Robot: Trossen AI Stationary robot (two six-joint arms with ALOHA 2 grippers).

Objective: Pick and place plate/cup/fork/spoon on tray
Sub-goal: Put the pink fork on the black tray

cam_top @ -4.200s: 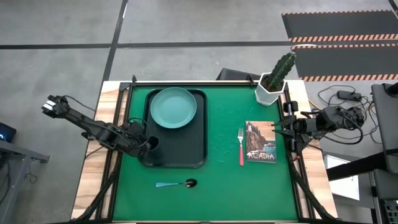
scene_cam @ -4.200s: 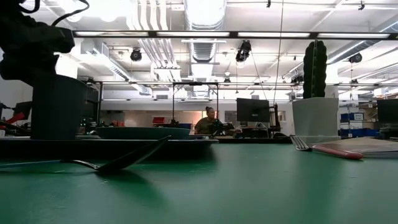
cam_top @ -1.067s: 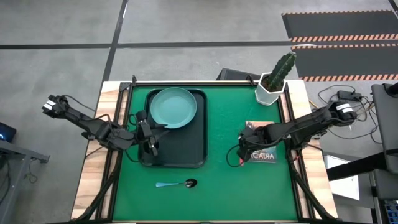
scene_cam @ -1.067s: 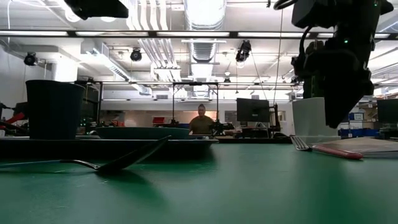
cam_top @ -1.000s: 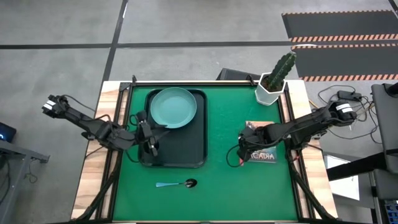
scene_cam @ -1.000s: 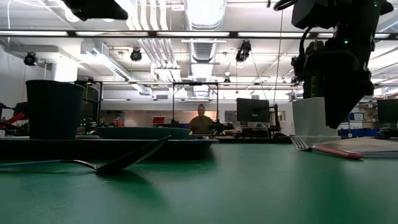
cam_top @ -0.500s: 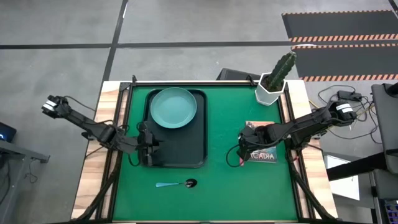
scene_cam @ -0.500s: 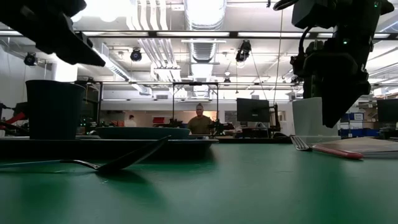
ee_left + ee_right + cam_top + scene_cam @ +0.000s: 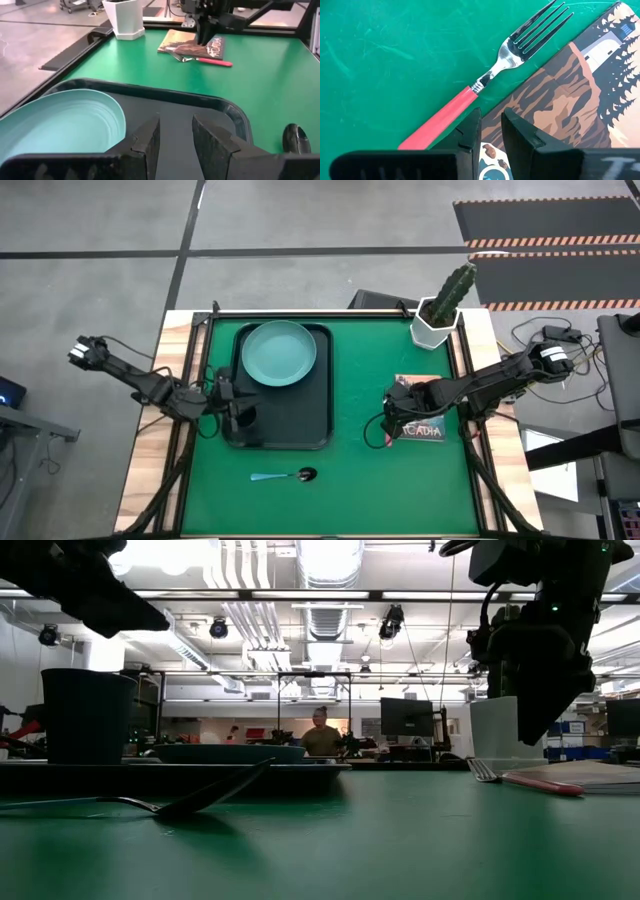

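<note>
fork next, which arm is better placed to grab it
Right. The right gripper hangs just above the fork, beside the book, fingers slightly apart. The left gripper is over the tray near the cup, on the far side of the table.

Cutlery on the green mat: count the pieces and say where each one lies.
2. The fork lies beside the book, under the right gripper. The spoon lies in front of the tray.
</note>
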